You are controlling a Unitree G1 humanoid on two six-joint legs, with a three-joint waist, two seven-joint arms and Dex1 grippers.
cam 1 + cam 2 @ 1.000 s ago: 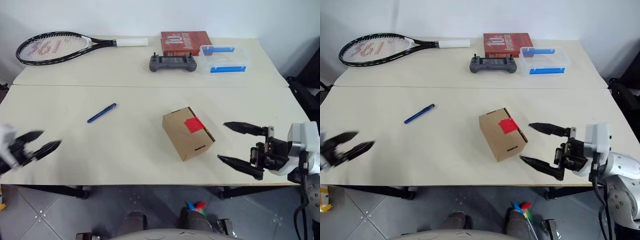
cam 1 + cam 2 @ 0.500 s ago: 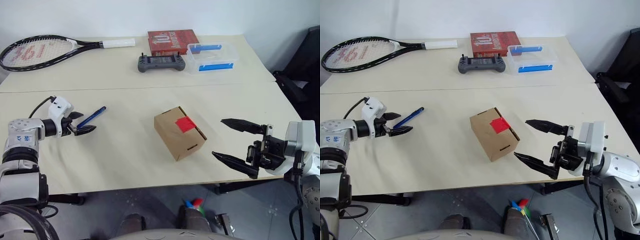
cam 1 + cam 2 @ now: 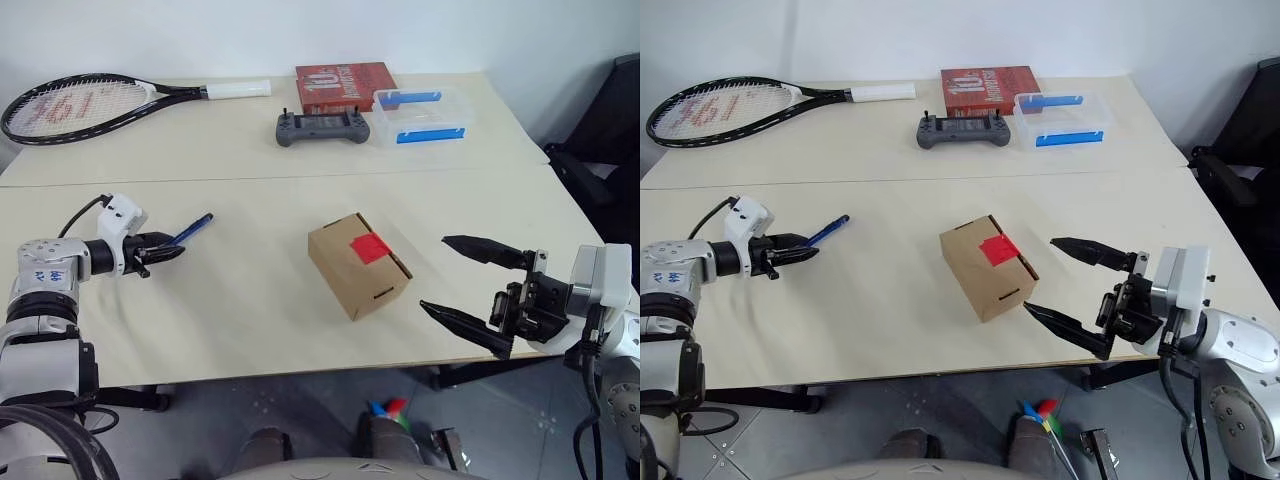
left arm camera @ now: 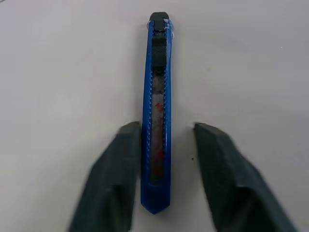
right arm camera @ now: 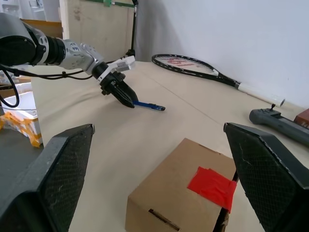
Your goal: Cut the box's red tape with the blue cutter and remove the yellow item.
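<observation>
**L gripper straddling the cutter, R gripper waiting wide**

L gripper, at mid-left of the head view, is lying low over the desk w/ its two fingers narrowed around the near end of the blue cutter. In the L wrist view one finger is sitting right against the cutter's side, while the other is showing a gap about as wide as the cutter, so it's not gripping yet. The cutter is resting flat on the desk, pointing away from the gripper toward upper right of the frame.

R gripper, at lower right, is hovering w/ fingers spread wide & holding nothing, aimed toward the box, near it but apart.

The box is sitting closed at frame centre, turned at an angle, w/ the red tape stuck across its top seam; a dark slot is showing in its near side.

Along the upper edge of the frame: a tennis racket at upper left, a grey controller at upper centre, a red printed box behind it, & a clear container w/ blue clips just beside that, at its right.
</observation>
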